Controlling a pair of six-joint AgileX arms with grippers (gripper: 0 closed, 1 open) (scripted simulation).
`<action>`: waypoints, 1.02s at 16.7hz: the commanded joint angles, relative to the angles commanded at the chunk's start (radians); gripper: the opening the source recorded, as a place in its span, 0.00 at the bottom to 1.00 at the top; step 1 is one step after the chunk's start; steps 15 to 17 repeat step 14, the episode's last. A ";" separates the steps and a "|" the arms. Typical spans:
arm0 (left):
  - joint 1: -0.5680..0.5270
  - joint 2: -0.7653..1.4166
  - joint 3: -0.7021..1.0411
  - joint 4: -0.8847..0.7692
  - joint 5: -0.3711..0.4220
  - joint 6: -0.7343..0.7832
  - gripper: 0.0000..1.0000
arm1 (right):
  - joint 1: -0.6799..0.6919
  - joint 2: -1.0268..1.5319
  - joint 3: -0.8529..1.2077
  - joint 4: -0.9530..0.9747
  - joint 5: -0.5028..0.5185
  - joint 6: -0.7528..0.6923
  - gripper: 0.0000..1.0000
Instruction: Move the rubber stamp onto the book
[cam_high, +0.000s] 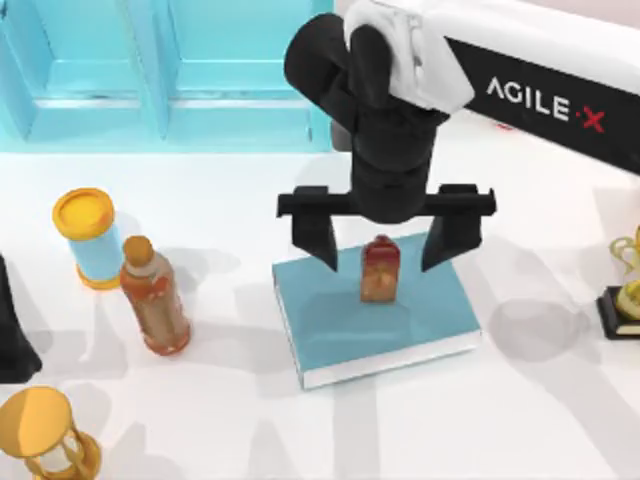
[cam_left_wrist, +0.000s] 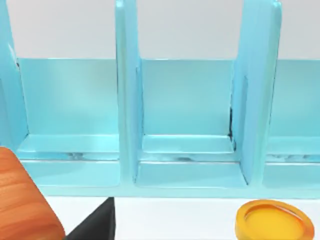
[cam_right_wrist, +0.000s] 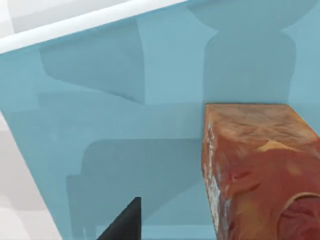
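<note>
Stamp standing on book; right pincer released.
Rubber stamp (cam_high: 380, 268) stands upright on the book (cam_high: 400, 325), toward its far edge. Right pincer (cam_high: 383, 247) hangs over the stamp, fingers (cam_high: 318, 242) spread wide on either side, not touching it.

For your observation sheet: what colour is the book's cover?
Plain teal-blue, clearest on the book in the top view.

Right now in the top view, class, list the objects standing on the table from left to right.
Golden hourglass → blue can with yellow lid → brownish-orange bottle → teal book with the rubber stamp standing on it, between the open fingers of the right end effector → gold trophy.
</note>
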 joint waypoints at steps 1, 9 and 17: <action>0.000 0.000 0.000 0.000 0.000 0.000 1.00 | 0.000 0.000 0.000 0.000 0.000 0.000 1.00; 0.000 0.000 0.000 0.000 0.000 0.000 1.00 | -0.001 0.001 0.017 -0.017 0.000 0.000 1.00; 0.000 0.000 0.000 0.000 0.000 0.000 1.00 | -0.002 0.002 0.120 -0.119 0.000 -0.001 1.00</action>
